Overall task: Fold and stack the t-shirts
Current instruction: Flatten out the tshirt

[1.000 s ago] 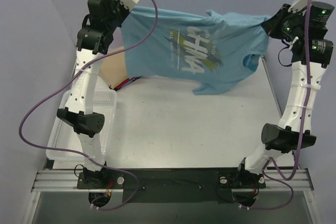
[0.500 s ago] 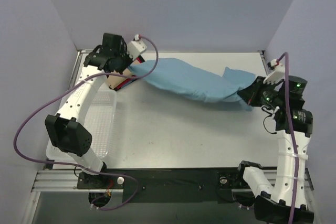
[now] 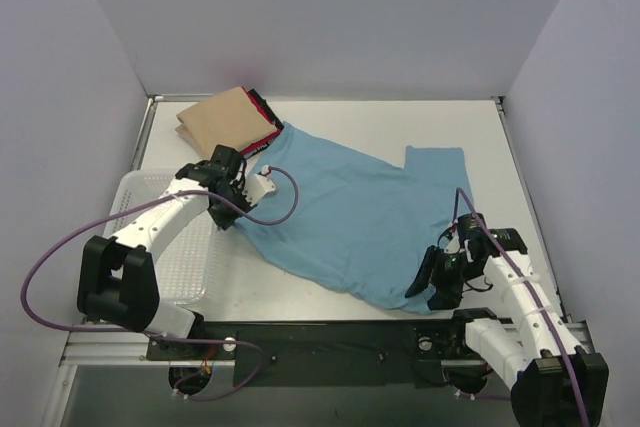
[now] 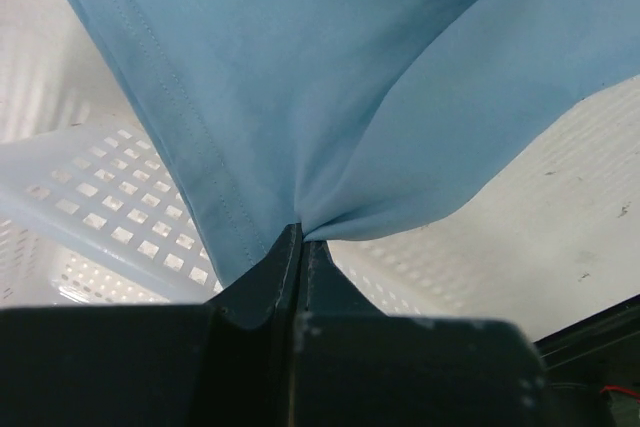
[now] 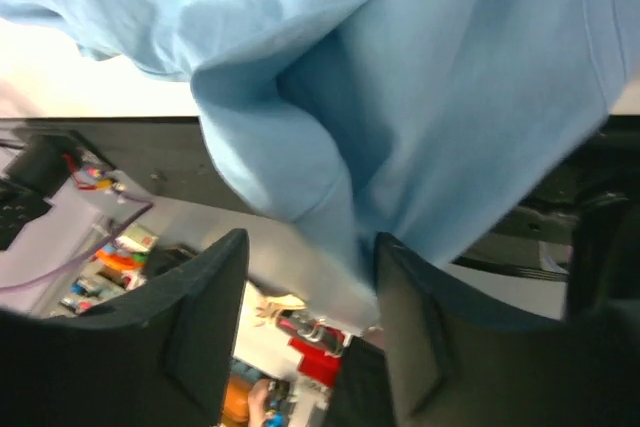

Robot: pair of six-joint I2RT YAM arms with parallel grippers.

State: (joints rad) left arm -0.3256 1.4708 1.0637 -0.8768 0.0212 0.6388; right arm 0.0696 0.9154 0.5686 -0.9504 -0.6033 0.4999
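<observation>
The light blue t-shirt [image 3: 350,207] lies spread face down across the table, with one corner at the near right edge. My left gripper [image 3: 234,215] is shut on its left hem beside the basket; in the left wrist view the jaws [image 4: 300,235] pinch a fold of blue cloth [image 4: 330,67]. My right gripper [image 3: 427,283] stands open at the shirt's near corner. In the right wrist view blue cloth [image 5: 450,77] hangs loose between the parted fingers [image 5: 312,247]. The tan t-shirt [image 3: 222,122] lies folded at the back left, with the red-and-black one [image 3: 266,112] under its right edge.
A white mesh basket [image 3: 135,197] stands at the left edge, partly under my left arm, and its rim [image 4: 110,197] shows below the held hem. The black base rail [image 3: 330,342] runs along the near edge. Grey walls close in three sides.
Both arms have come down and toward the near edge, and the blue shirt went from hanging stretched in the air to lying on the table. My right gripper has opened and released its corner.
</observation>
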